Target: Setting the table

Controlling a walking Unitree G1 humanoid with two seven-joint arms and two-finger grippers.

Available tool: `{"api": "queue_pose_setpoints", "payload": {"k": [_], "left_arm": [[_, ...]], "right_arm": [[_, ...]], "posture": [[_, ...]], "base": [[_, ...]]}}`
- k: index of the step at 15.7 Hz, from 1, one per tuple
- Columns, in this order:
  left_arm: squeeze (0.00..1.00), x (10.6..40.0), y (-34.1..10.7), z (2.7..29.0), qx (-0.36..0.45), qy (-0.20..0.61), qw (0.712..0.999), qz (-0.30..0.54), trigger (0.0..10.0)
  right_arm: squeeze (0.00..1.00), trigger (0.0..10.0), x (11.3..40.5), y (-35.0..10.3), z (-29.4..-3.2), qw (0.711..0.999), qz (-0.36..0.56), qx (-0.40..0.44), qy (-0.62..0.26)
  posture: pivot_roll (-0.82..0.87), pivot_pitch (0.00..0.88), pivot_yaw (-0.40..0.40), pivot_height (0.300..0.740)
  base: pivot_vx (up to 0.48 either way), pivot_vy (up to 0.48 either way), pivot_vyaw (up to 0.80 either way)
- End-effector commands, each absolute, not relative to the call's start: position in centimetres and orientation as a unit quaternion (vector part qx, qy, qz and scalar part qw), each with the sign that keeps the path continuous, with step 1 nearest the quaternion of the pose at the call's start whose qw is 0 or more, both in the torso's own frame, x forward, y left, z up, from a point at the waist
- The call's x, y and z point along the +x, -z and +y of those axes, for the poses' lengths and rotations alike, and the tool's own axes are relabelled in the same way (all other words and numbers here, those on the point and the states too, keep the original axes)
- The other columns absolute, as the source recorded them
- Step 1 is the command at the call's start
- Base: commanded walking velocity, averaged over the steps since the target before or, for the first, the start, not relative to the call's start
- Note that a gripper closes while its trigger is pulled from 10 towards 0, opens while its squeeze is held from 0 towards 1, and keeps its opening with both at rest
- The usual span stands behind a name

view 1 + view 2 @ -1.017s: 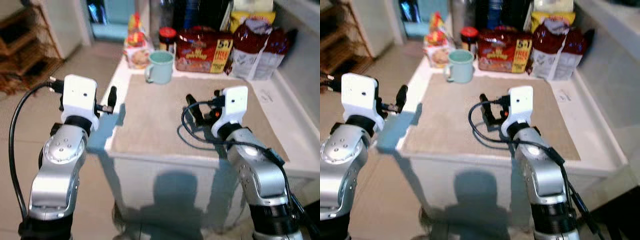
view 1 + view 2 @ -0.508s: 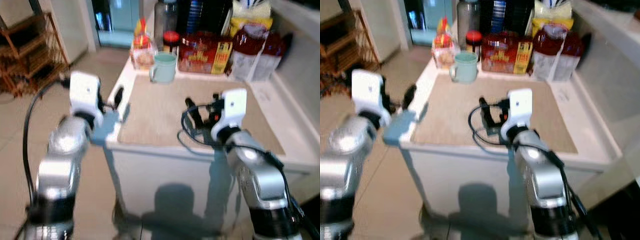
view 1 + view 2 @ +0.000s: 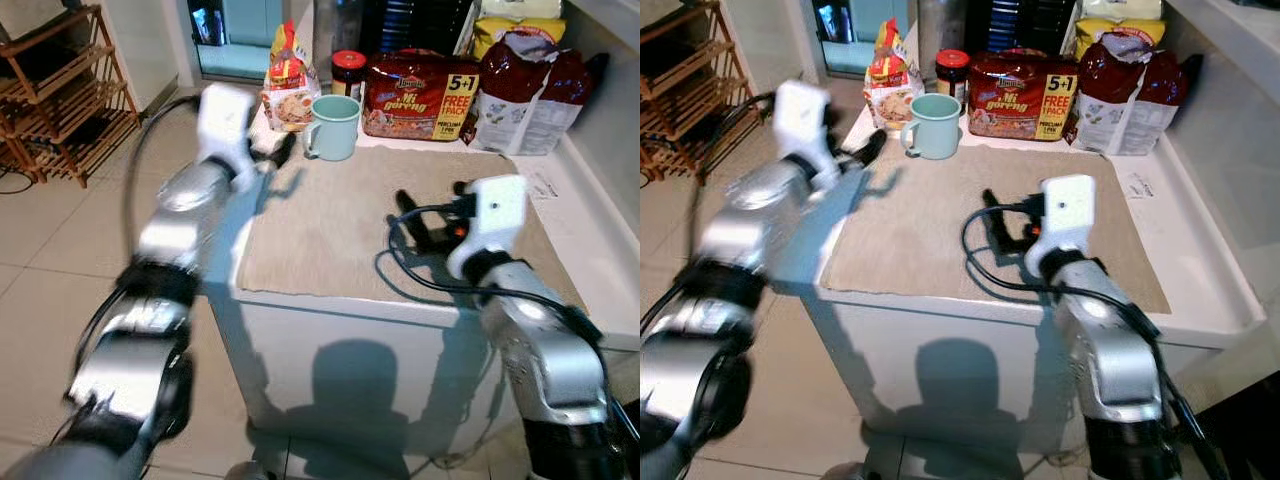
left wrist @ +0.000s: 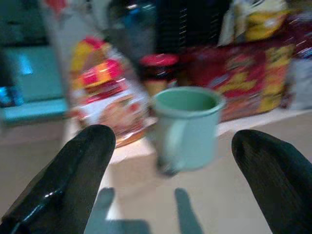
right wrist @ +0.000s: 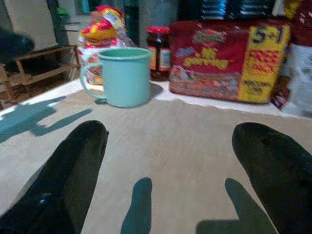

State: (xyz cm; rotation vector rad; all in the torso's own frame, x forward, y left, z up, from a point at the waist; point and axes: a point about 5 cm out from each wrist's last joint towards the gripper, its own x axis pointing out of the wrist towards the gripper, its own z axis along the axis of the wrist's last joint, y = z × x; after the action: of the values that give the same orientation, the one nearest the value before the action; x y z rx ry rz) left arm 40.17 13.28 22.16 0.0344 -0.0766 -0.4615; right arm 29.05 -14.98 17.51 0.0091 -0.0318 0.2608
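Across the middle of the head views stands the white worktop, its top mostly covered by a beige mat that reaches from the near edge toward the row of groceries at 12 o'clock. Beyond the mat, along the far edge, sit a red noodle multipack with a yellow panel, a dark red and white bag at its 3 o'clock, a colourful snack packet at its 9 o'clock, and a red-lidded jar between packet and multipack. To the worktop's 9 o'clock, on the tiled floor, a wooden rack stands against the wall. The left arm stretches up from 7 o'clock, blurred, so that the left tool hangs over the mat's far left corner, just beside the mug; in the left wrist view its fingers stand well apart with the mug between them farther on, nothing gripped. The right tool hovers over the mat at about 3 o'clock of its centre, a black cable looped beside it; its fingers are likewise spread wide and empty, casting two shadows on the mat. The pale green mug stands upright at the mat's far edge, at 12 o'clock, handle turned toward the snack packet.
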Motion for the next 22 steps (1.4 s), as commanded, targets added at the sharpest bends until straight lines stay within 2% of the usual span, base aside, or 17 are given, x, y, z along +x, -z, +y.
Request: {"api": "queue_pose_setpoints", "payload": {"k": [1,2,5,6,7,8,9,11,13,15,18,20,22], "left_arm": [[1.00,40.4,-22.3,12.5,-0.007,0.253,0.967,-0.041,10.0],[1.00,40.7,-22.2,10.9,-0.010,0.274,0.961,-0.033,10.0],[1.00,40.8,-21.5,9.9,0.017,0.283,0.959,-0.025,10.0],[0.69,40.9,-21.5,10.1,0.032,0.264,0.963,-0.032,10.0],[0.42,41.2,-22.2,11.1,0.065,0.229,0.970,-0.058,10.0],[0.33,41.2,-22.3,11.4,0.072,0.223,0.971,-0.056,10.0],[0.15,41.1,-23.0,12.1,0.095,0.215,0.968,-0.090,10.0],[0.00,39.9,-23.7,13.7,0.146,0.187,0.960,-0.151,10.0],[0.00,36.4,-23.6,15.6,0.137,0.159,0.961,-0.182,10.0],[0.00,34.6,-23.0,16.6,0.158,0.138,0.961,-0.181,10.0],[0.00,32.0,-20.1,19.1,0.163,0.058,0.976,-0.132,10.0],[0.00,30.8,-20.1,19.0,0.158,0.040,0.980,-0.114,10.0],[0.00,30.5,-20.9,18.3,0.132,0.029,0.982,-0.131,10.0]], "right_arm": [[0.00,10.0,28.9,-17.7,-15.4,0.992,-0.016,0.007,-0.124],[0.00,10.0,29.0,-17.7,-15.1,0.992,-0.014,0.007,-0.129],[0.00,10.0,29.2,-17.9,-14.5,0.990,-0.015,0.006,-0.140],[0.00,10.0,29.2,-18.0,-14.4,0.990,-0.017,0.007,-0.142],[0.00,10.0,29.2,-18.1,-14.2,0.989,-0.022,0.012,-0.143],[0.00,10.0,29.2,-18.2,-14.2,0.989,-0.024,0.014,-0.143],[0.00,10.0,29.2,-18.1,-14.1,0.990,-0.025,0.015,-0.138],[0.00,10.0,29.3,-17.8,-14.2,0.993,-0.023,0.025,-0.115],[0.00,10.0,29.7,-17.4,-14.0,0.994,-0.018,0.044,-0.102],[0.00,10.0,29.9,-17.5,-13.7,0.993,-0.021,0.049,-0.104],[0.00,10.0,30.7,-18.0,-12.9,0.992,-0.038,0.047,-0.108],[0.00,10.0,31.0,-18.2,-12.8,0.992,-0.043,0.044,-0.109],[0.00,10.0,31.2,-18.2,-12.9,0.992,-0.046,0.044,-0.107]], "posture": [[0.02,0.023,0.006,0.740],[0.01,0.024,-0.005,0.740],[0.01,0.020,-0.006,0.740],[0.01,0.019,-0.006,0.740],[0.02,0.020,-0.011,0.740],[0.02,0.019,-0.013,0.740],[0.04,0.018,-0.014,0.740],[0.07,0.015,-0.019,0.740],[0.10,0.011,-0.032,0.740],[0.11,0.006,-0.037,0.740],[0.11,0.000,-0.038,0.740],[0.11,0.000,-0.040,0.740],[0.11,0.000,-0.040,0.740]], "base": [[0.000,0.000,0.00],[0.000,0.000,0.00],[0.000,0.000,0.00],[0.000,0.000,0.00],[0.000,0.000,0.00],[0.000,0.000,0.00],[0.000,0.000,0.00],[0.000,0.000,0.00],[0.000,0.480,-0.40],[0.000,0.480,-0.80],[0.000,0.480,-0.80],[0.000,0.480,-0.80],[0.000,0.480,-0.80]]}}
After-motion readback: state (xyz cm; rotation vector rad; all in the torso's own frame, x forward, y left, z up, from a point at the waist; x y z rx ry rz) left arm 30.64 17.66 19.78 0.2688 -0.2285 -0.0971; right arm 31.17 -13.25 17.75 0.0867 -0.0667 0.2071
